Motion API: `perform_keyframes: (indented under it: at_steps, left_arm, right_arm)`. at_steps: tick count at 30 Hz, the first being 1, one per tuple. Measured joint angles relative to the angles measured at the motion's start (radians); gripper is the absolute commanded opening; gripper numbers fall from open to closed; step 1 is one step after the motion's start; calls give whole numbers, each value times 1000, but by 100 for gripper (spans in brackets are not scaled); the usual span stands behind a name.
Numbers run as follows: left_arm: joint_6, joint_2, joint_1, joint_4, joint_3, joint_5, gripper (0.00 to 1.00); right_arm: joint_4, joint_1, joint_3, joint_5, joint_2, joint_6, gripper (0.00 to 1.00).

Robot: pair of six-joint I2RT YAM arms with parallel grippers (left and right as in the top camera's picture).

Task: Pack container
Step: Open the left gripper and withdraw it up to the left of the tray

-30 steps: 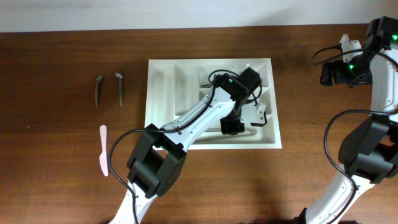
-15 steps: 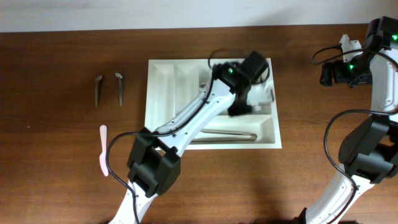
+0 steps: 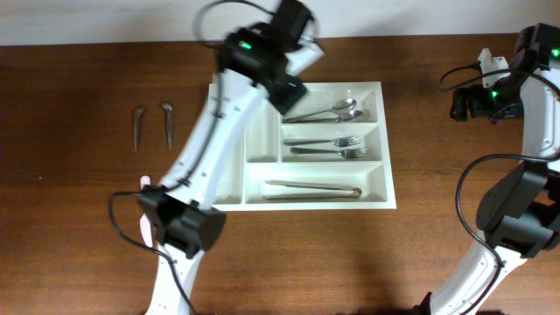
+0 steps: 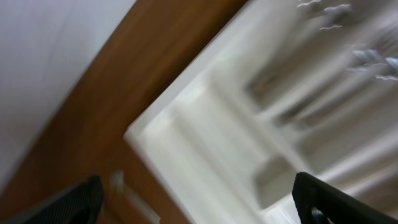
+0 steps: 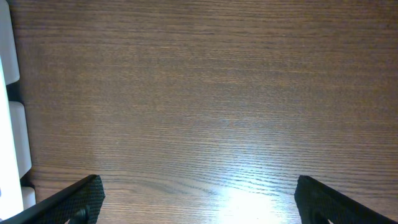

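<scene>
Overhead: container (image 3: 297, 206) holds spoons (image 3: 332, 112), forks (image 3: 328, 146), tongs (image 3: 312, 188) — two dark utensils (image 3: 138, 129) and a pink one (image 3: 144, 184) wait on the tabletop (image 3: 87, 262). Left fingers (image 4: 74, 200) and right fingers (image 5: 74, 199) gape wide, empty.

White compartmented container (image 3: 306, 205), flat, part-filled.

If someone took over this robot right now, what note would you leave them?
Left gripper: open, empty, over the tray's far-left corner.
Right gripper: open, empty, over bare table.
Done: spoons, forks and tongs lie in the tray's three wide slots.
To do: two dark utensils and a pink one lie on the table, left of the tray.
</scene>
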Motion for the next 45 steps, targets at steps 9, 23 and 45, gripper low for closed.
perform_keyframes:
  at_steps: [9,23,45]
  left_arm:
    - [-182,0,345,30,-2,94,99]
    - [-249,134,483,52,-2,162,99]
    - [-347,351,486,24,-9,150,99]
  right_arm:
    - [0,0,0,0,0,-1,99]
    - [0,0,0,0,0,0,99]
    - [0,0,0,0,0,0,99]
